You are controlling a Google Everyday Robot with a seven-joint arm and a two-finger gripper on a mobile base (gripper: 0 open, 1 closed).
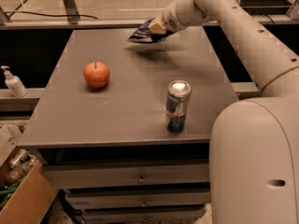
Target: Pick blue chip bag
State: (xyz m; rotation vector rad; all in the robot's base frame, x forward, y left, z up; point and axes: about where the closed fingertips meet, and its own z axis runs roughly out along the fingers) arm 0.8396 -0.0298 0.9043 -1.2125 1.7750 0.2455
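Observation:
The blue chip bag is a small crumpled dark blue foil bag with white patches. It hangs in the air above the far edge of the grey table, with its shadow on the tabletop below. My gripper is at the far end of the white arm, shut on the bag's right side and holding it off the table.
A red apple sits on the table's left half. A tall blue-and-silver drink can stands near the front right. A white pump bottle stands on a ledge at the left. A cardboard box of clutter is at lower left.

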